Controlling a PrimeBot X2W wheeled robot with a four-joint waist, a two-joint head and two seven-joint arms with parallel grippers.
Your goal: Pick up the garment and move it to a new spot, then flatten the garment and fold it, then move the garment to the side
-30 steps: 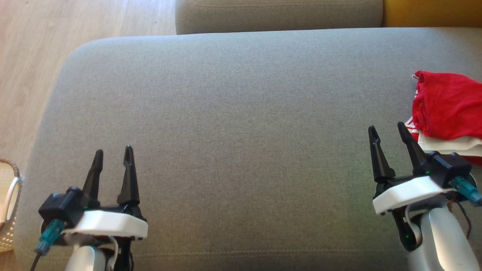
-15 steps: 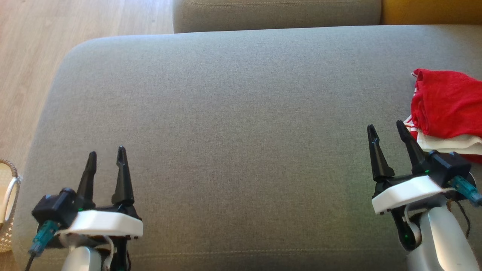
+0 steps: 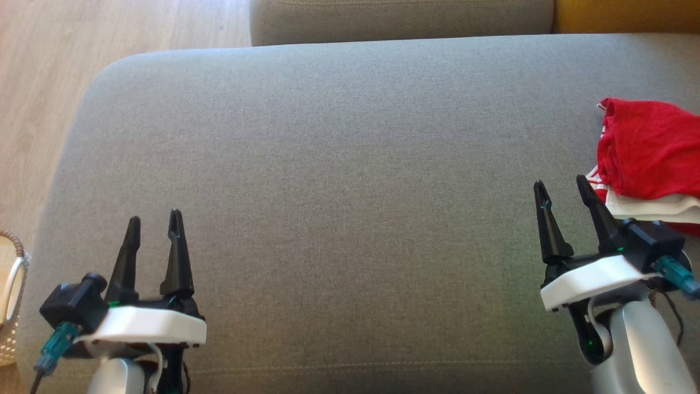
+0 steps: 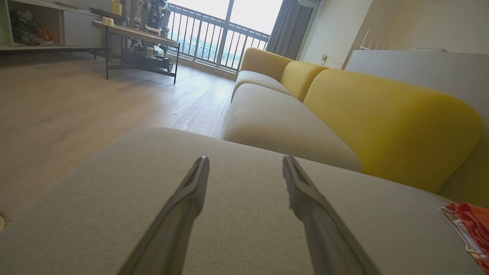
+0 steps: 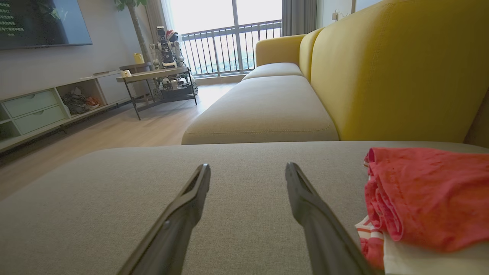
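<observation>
A folded red garment (image 3: 651, 148) lies at the right edge of the grey sofa cushion (image 3: 339, 180), on top of white and red-striped cloth (image 3: 651, 208). In the right wrist view the red garment (image 5: 428, 194) sits just right of my fingers. My right gripper (image 3: 562, 184) stands open and empty, its tips just left of the pile. My left gripper (image 3: 153, 218) hovers open and empty over the cushion's near left part. The left wrist view catches a corner of the pile (image 4: 468, 225) at far right.
A woven basket (image 3: 11, 306) stands on the wooden floor (image 3: 49, 71) off the cushion's left edge. Another grey seat (image 3: 399, 19) and a yellow backrest (image 3: 623, 16) lie beyond the far edge. A low table (image 5: 156, 76) stands across the room.
The head view has shifted slightly. My left gripper has drifted a little to the left and lower in view. The right gripper and the garment pile have stayed put.
</observation>
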